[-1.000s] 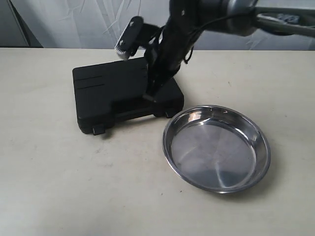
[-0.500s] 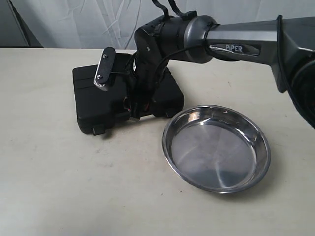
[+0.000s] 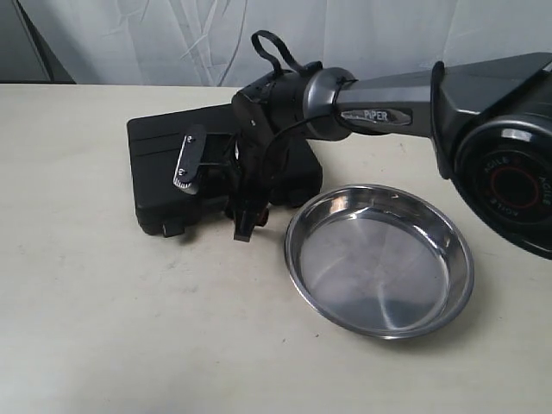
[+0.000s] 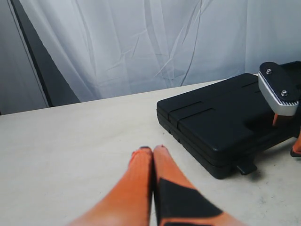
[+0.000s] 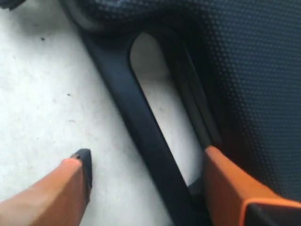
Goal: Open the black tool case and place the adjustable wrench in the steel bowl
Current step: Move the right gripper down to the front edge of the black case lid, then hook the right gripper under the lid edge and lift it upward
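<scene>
The black tool case lies closed on the table, left of the empty steel bowl. My right gripper reaches across to the case's near edge. In the right wrist view it is open, one orange finger over the table and the other against the case body, straddling the handle bar. My left gripper is shut and empty, high over the table beside the case. The adjustable wrench is hidden.
The right arm's grey forearm spans above the bowl's far side. A silver-edged plate on the right wrist hangs over the case lid. A white curtain backs the table.
The right arm has swung down from over the case lid to its near edge, bringing the open fingers to the handle. The case, bowl and left gripper have not moved.
</scene>
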